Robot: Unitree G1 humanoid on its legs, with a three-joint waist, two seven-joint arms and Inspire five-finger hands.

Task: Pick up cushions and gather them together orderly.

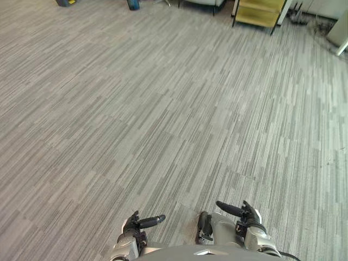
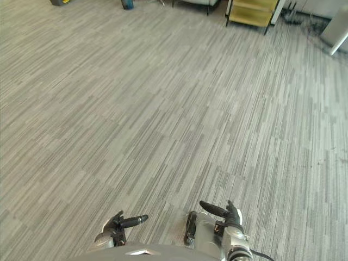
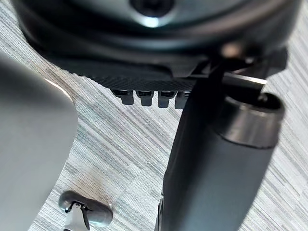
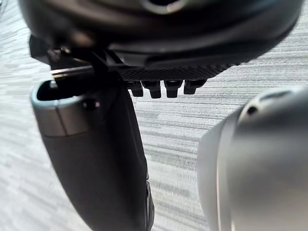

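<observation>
So the left hand [image 1: 132,227] sat low and close in front of the robot, fingers relaxed, thumb poking inward, nothing in it. The right hand [image 1: 223,225] was the mirror of that: loose, thumb pointing across toward the other one, also carrying nothing. The two were near each other but apart, both hanging over grey striped carpet floor [image 1: 163,119]. Each wrist view looked along its own thumb and fingers straight at that carpet. Further out the carpet ran on to a yellow shelf unit [image 1: 260,12] at the far end, with a dark blue object [image 1: 133,4] off to its left. As for the cushions, neither hand had one, and where they lay couldn't be told from this spot, so the job looked like it was at the go-find-them stage. On handling, and this is a guess: a cushion should be light, soft and squashy, with fabric that grips fine, so slipping wouldn't be the issue, sagging would. Pinching a corner would probably let it droop and swing. Better bet is both hands on opposite edges, or one hand clamped deep over the middle of a side seam, so it stays flat enough to set down square against the others. Nothing fragile about it, so a firm squeeze should be fine.
</observation>
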